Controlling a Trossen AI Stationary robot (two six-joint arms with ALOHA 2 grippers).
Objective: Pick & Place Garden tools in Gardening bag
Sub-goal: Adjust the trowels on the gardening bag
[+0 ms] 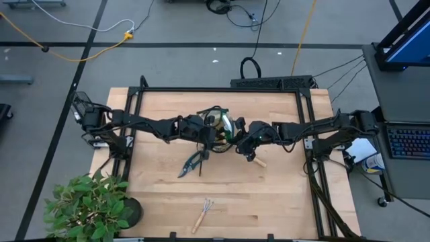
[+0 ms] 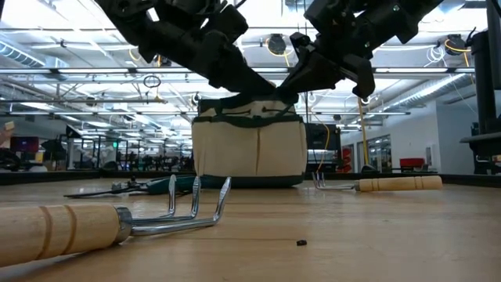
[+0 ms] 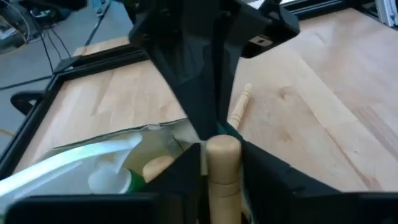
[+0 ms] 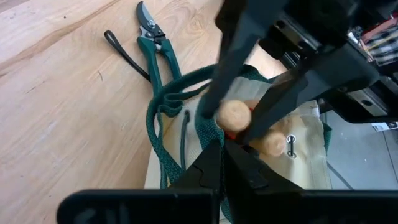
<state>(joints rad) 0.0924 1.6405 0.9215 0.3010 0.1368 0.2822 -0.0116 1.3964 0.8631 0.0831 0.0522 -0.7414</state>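
L gripper [image 3: 221,163] fingers seen either side of round-ended pale wooden tool handle [image 3: 222,163] over beige fabric bag w/ green trim [image 2: 249,149], mid-table; clamped or freed can't be told. R gripper [image 4: 225,163] shut on bag rim. Risk: handle snagged on rim, bag tipped. Green-handled pruning shears [image 1: 193,163] and wood-handled rakes [image 1: 202,214] left outside.

bag [image 1: 225,128] 1 — rake [image 1: 201,214] 2 — shears [image 1: 193,163] 1 — plant [image 1: 91,205] 1

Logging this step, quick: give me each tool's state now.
Left tool: around a wooden handle over the bag; grip cannot be told.
Right tool: shut on the bag's rim.
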